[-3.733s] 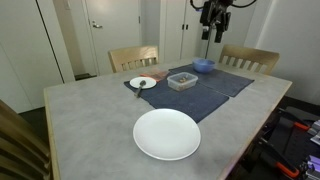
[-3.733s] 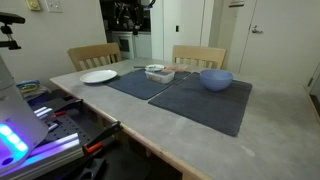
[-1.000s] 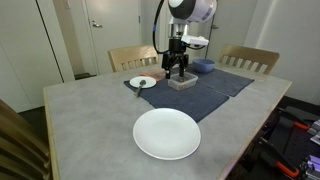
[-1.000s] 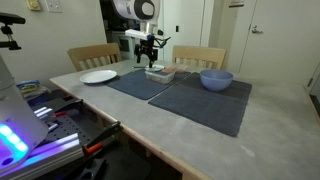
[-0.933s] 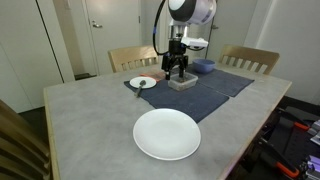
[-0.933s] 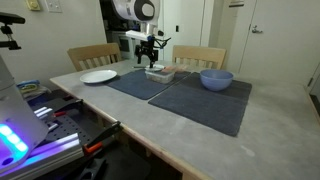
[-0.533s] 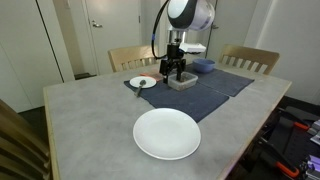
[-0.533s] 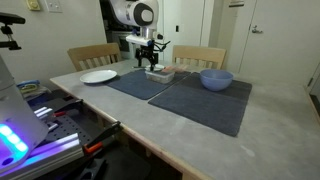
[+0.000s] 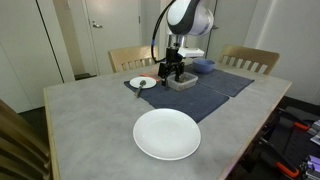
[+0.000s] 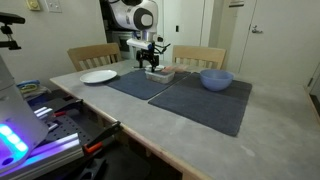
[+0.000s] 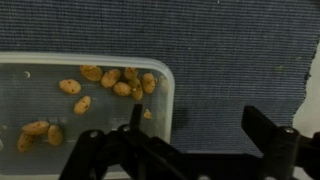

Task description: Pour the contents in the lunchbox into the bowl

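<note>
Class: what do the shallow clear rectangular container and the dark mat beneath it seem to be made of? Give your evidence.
Shallow clear rectangular container: probably plastic, smooth and translucent grey, with a rounded moulded corner. Dark blue-grey mat: seemingly woven fabric with a matte finish; a fine, regular weave texture shows in the wrist view.

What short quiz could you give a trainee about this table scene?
1. True or false: the gripper is shut.
2. What lies in the lunchbox? A) brown nut-like pieces B) a spoon C) nothing
3. Fill in: the bowl is light ____.
Key: 1 false, its jaws stand open astride the lunchbox's end wall; 2 A; 3 blue.
</note>
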You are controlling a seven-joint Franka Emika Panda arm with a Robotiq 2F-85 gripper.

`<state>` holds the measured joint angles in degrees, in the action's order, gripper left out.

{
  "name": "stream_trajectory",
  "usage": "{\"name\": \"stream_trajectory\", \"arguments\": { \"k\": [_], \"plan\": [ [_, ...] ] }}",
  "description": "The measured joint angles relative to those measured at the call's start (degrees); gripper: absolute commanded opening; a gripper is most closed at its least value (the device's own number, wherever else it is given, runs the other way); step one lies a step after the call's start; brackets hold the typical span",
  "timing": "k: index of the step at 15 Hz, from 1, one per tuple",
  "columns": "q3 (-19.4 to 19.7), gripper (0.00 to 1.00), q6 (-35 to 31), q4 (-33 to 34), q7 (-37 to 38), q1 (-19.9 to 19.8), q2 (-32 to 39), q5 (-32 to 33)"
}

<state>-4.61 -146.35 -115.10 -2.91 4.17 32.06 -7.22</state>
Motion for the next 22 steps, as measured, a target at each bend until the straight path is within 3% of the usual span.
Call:
{"name": "stream_trajectory", "arguments": {
  "k": [2, 3, 4, 6, 14, 16, 22],
  "plan": [
    [0.00, 0.96, -0.16, 0.00, 0.00, 0.00, 0.07, 0.00],
    [0.00, 0.80, -0.18, 0.00, 0.00, 0.00, 0.08, 0.00],
    [0.00, 0.72, -0.18, 0.00, 0.00, 0.00, 0.08, 0.00],
    [0.00, 0.63, -0.18, 0.00, 0.00, 0.00, 0.10, 0.00],
    [0.00, 0.05, -0.18, 0.00, 0.00, -0.21, 0.30, -0.02],
    [0.00, 0.00, -0.18, -0.04, 0.00, -0.34, 0.34, -0.03],
    [-0.19, 0.02, 0.11, -0.07, -0.01, -1.02, -0.39, -0.25]
  ]
}}
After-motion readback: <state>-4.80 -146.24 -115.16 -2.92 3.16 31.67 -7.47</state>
